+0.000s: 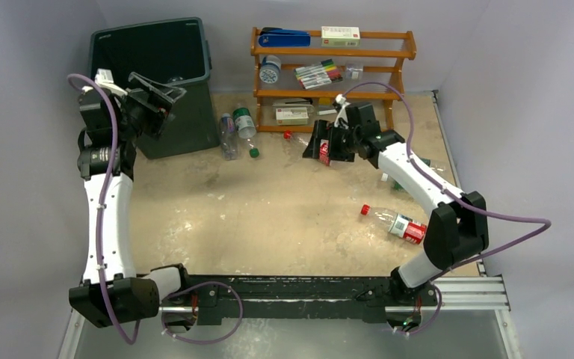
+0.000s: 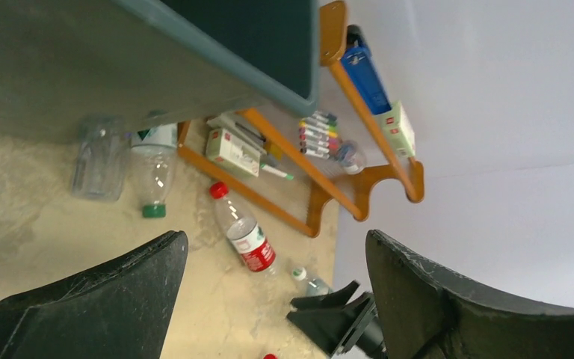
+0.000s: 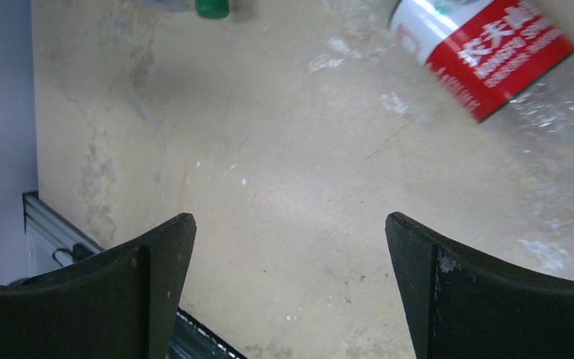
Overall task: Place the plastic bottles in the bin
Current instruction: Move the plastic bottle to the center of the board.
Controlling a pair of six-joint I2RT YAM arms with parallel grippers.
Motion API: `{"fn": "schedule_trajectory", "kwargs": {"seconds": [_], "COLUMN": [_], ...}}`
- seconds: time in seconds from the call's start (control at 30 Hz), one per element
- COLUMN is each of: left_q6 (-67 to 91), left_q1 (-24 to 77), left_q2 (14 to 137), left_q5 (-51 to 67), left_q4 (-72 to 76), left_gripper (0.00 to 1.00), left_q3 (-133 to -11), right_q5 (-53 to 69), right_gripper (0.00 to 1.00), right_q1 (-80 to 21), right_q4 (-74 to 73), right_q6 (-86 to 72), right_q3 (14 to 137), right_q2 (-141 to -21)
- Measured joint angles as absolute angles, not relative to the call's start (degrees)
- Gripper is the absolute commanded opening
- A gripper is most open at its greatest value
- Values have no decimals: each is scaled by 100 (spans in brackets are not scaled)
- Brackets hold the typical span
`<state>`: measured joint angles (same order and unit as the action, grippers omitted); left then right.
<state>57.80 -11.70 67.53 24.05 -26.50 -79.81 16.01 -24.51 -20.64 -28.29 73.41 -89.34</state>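
Observation:
The dark green-grey bin [image 1: 153,131] stands at the far left. My left gripper [image 1: 164,88] is open and empty, raised at the bin's front rim; in the left wrist view [image 2: 276,238] its jaws stand wide apart. Two clear bottles [image 1: 228,136], one with a green cap [image 1: 245,126], lie beside the bin. My right gripper [image 1: 321,148] is open and empty, low over a red-labelled bottle [image 3: 486,52] in front of the rack. That bottle also shows in the left wrist view [image 2: 245,238]. Another red-capped bottle [image 1: 394,223] lies at the right. A white-capped bottle [image 2: 310,283] lies partly under the right arm.
The orange wooden rack [image 1: 332,52] stands at the back centre with marker pens [image 1: 318,73], small boxes [image 1: 341,33] and a blue stapler [image 1: 284,37]. Grey walls close in the left, back and right. The arms' rail [image 1: 321,292] runs along the near edge.

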Motion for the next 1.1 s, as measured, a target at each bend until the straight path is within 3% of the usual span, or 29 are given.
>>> {"fn": "schedule_trajectory", "kwargs": {"seconds": [0.6, 1.1], "left_q6": [5083, 4766], "left_q1": [-718, -235], "left_q2": [6353, 6390], "left_q5": [2510, 2283], "left_q4": [-2650, -2884], "left_gripper": [89, 89], "left_q3": [-6952, -6729], "right_q5": [1586, 1402], "right_gripper": [100, 100], "right_q1": [-1907, -1712], "right_q4": [-2231, -1850], "right_q6": [-2390, -1157], "right_q3": [8243, 7872], "right_q2": [-9968, -10353]}}
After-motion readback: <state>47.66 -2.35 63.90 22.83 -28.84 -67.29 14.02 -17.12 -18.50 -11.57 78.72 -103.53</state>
